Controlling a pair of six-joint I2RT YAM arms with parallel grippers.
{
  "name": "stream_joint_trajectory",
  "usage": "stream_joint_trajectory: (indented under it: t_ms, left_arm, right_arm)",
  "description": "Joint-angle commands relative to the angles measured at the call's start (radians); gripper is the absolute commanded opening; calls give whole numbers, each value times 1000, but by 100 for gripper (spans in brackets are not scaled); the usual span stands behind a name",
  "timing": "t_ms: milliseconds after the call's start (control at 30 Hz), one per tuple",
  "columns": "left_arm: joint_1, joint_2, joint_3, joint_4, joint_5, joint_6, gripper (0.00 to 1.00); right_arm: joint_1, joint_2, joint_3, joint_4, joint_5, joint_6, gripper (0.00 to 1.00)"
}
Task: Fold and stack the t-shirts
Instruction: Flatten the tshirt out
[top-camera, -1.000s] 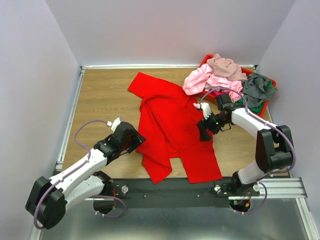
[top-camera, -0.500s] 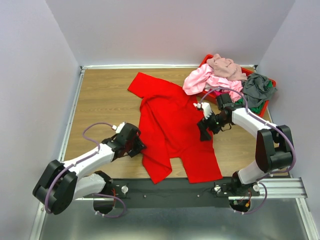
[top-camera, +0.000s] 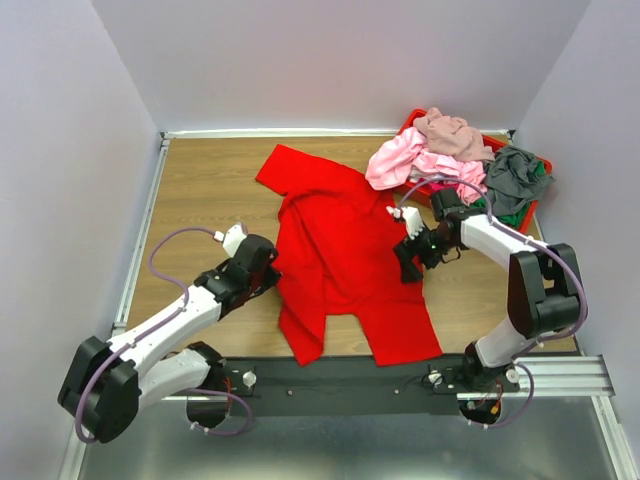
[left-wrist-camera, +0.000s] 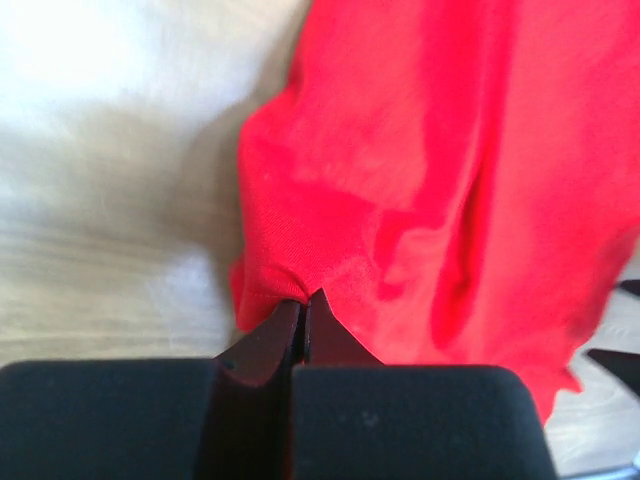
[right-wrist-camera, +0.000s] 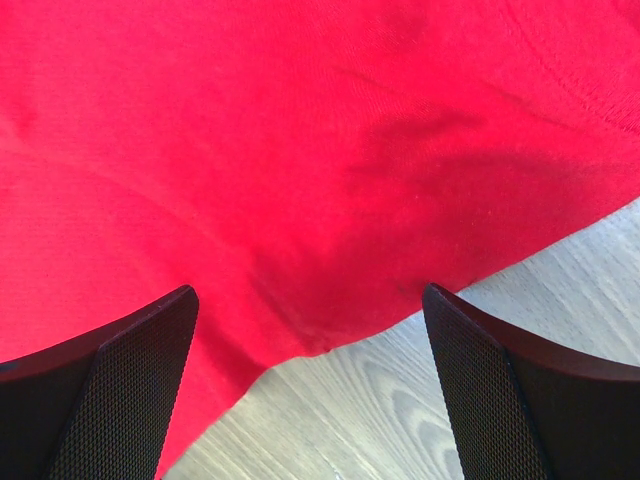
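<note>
The left gripper (top-camera: 270, 283), open beside the cloth a second ago, has been closed on the left edge of the red t-shirt (top-camera: 345, 250), which is spread on the table (top-camera: 200, 190). The right gripper (top-camera: 408, 268) is kept spread wide over the shirt's right edge, nothing being held.

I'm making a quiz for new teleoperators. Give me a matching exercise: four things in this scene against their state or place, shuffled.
1. left gripper
2. right gripper
3. red t-shirt
4. grey t-shirt

A. open, over the edge of the red cloth
B. heaped in the tray at the far right
C. shut on a pinch of red cloth
D. spread out on the table

Pairs: 1-C, 2-A, 3-D, 4-B.
</note>
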Motion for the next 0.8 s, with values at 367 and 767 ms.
stream_joint_trajectory:
  t_ms: [367,767]
  left_arm:
    - [31,-73,56,-16,-123,110,0]
    - [292,-80,121,65,-117,259,0]
  right_arm:
    - [-2,95,11,17,82,58,87]
    - [-2,113,-8,17,207,62,1]
